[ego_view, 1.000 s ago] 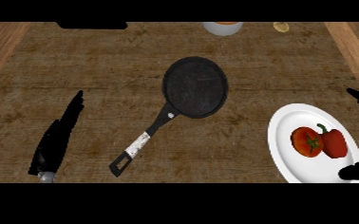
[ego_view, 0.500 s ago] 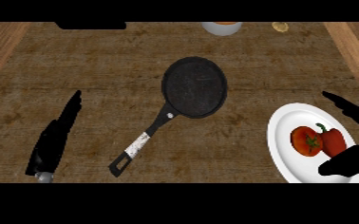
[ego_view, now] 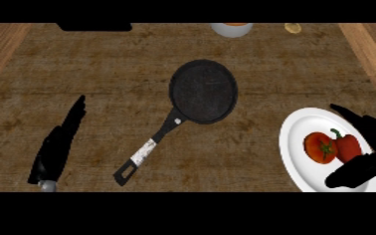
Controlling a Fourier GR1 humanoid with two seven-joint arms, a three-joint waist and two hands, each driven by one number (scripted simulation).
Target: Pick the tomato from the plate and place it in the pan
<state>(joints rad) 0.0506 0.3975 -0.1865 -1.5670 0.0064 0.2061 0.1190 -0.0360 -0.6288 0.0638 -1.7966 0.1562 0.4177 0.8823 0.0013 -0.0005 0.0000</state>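
The right hand [ego_view: 354, 172] enters at the counter's right edge, over the white plate [ego_view: 294, 144]. Its fingers [ego_view: 349, 114] extend above the plate's far rim and its thumb lies across the near rim, forming a wide open span around the plate's contents. Nothing is held. Most of the palm is cut off by the view's right edge, so its exact height over the plate cannot be determined.

The tomato [ego_view: 321, 147] rests on the plate, near the plate's centre, between fingers and thumb but apart from both. A red pepper [ego_view: 348, 147] lies touching it on the right side; its lower end is hidden by the thumb.

The left hand [ego_view: 58, 147] lies at the counter's near left corner, fingers straight and pointing away from the robot, at rest.

The black pan [ego_view: 203, 91] sits at the centre of the counter [ego_view: 110, 79], well apart from the plate, handle directed toward the near edge. A white bowl [ego_view: 233, 28] and a small yellowish item [ego_view: 293, 28], too small to identify, are cut off at the far edge.
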